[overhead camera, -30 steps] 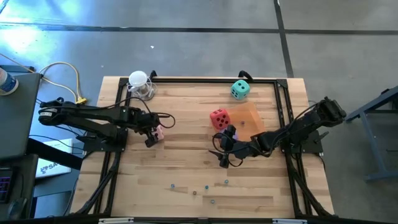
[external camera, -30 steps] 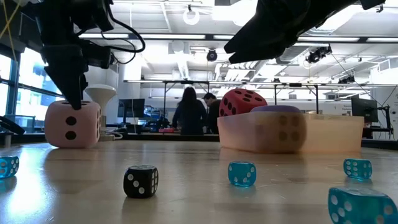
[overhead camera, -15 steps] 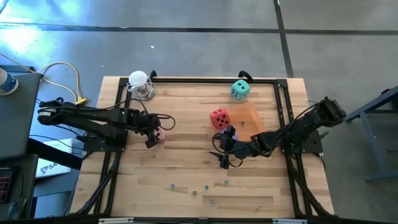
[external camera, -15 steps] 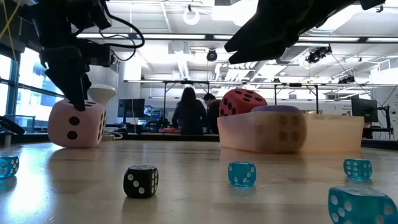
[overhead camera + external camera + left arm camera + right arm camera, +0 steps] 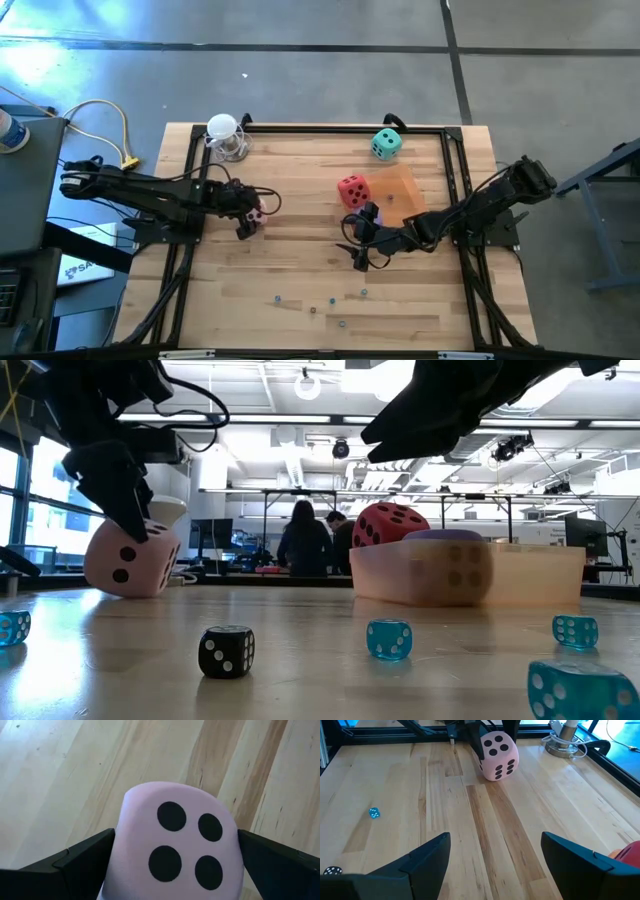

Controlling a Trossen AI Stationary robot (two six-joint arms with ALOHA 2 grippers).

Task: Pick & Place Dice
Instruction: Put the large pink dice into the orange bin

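Four dice: pink, red, teal and purple, all on the wooden table (image 5: 300,290).
Pink die (image 5: 256,213): left-centre of the table, between the fingers of the left gripper (image 5: 245,212). In the low view it sits tilted, one edge raised off the wood. The left wrist view shows its four-pip face filling the gap between the two dark fingers (image 5: 70,865).
Left gripper state: jaws spread wide, one finger on each side of the pink die, right up against its sides; a firm grip cannot be confirmed.
Red die (image 5: 352,190): near table centre, in the open translucent orange box (image 5: 405,193).
Teal die (image 5: 386,143): near the far edge of the table, well apart from both grippers.
Purple die (image 5: 445,565): seen in the low view through the orange box's translucent wall, pips faintly visible; from above only a sliver shows under the right arm.
Right gripper (image 5: 358,243): hovering over bare wood just in front of the red die, jaws parted fairly wide, nothing between them. Its wrist view looks across the table to the pink die and the left arm.
Small dice (image 5: 388,639): several tiny blue ones and a black one (image 5: 226,651) scattered along the near side of the table.
Other: a white funnel-shaped object (image 5: 224,135) at the far left corner; two people (image 5: 305,540) standing in the room behind.
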